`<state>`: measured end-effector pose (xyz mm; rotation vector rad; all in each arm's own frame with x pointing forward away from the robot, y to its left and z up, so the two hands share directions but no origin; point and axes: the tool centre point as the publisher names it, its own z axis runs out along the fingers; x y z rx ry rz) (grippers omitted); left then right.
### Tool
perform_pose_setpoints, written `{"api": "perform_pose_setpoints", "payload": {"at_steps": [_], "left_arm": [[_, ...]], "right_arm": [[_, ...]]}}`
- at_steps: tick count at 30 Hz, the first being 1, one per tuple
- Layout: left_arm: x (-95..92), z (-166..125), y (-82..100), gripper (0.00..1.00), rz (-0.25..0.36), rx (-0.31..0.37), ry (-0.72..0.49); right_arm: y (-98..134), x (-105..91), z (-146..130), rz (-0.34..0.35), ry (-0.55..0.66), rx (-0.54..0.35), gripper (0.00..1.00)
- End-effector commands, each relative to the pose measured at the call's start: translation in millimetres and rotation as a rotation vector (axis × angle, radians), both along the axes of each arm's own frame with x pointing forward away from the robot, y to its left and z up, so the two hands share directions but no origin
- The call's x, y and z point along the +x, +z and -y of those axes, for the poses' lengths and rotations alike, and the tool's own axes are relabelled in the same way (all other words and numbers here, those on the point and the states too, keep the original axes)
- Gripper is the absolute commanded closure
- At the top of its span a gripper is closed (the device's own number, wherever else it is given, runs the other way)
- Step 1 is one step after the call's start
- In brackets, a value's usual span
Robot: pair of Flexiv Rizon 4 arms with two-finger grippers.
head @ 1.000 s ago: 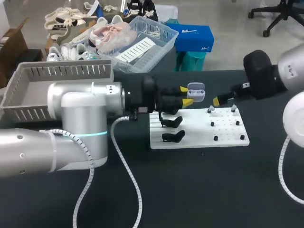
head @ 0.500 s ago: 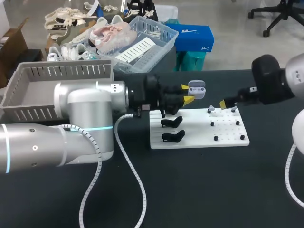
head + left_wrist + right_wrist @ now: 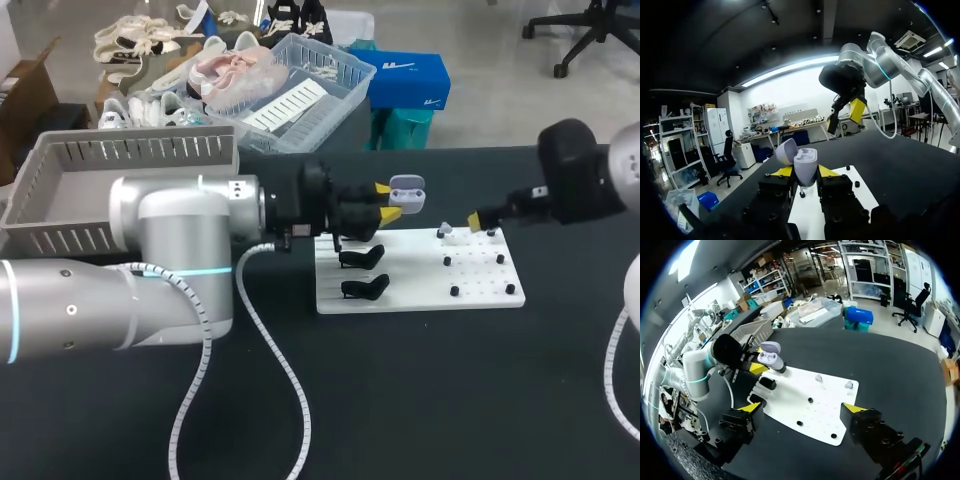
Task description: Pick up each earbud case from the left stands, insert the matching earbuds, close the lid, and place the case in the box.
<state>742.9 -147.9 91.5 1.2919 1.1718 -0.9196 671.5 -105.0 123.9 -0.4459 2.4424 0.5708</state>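
One open earbud case (image 3: 805,166) — pinched in left end effector (image 3: 387,201).

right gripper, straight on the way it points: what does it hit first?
The right gripper would most likely meet the white board first; it lies ahead between the open jaws. The earbud case in the left gripper sits farther on. Depth is unclear.

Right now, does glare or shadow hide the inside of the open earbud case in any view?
Right wrist view: bright even light, no glare, two wells of the earbud case show. Left wrist view: dimmer, the left claw dark in shadow, the pale case stands out but its inside barely shows. Head view: evenly lit, the inside too small to tell.
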Motion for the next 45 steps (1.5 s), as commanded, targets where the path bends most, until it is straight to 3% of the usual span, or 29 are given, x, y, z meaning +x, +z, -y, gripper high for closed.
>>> {"api": "perform_pose_setpoints", "payload": {"at_steps": [1,10,14,26,38,45], "left_arm": [[-1.3,-0.4,-0.2,1.0,0.002,-0.002,0.005],[-1.3,-0.4,-0.2,1.0,0.002,-0.002,0.005],[-1.3,-0.4,-0.2,1.0,0.002,-0.002,0.005],[-1.3,-0.4,-0.2,1.0,0.002,-0.002,0.005],[-1.3,-0.4,-0.2,1.0,0.002,-0.002,0.005],[-1.3,-0.4,-0.2,1.0,0.002,-0.002,0.005]], "right_arm": [[-2.3,-2.1,-4.0,0.018,-0.046,-0.053,0.0],[-13.3,5.0,-8.5,-0.024,-0.075,-0.198,0.0],[-21.4,8.0,-5.8,-0.004,-0.074,-0.292,0.0],[-50.2,19.3,7.5,-0.068,-0.059,-0.432,0.0],[-58.4,47.8,34.8,-0.075,-0.085,-0.541,0.0],[-57.6,62.7,29.7,-0.074,-0.091,-0.652,0.0]]}}
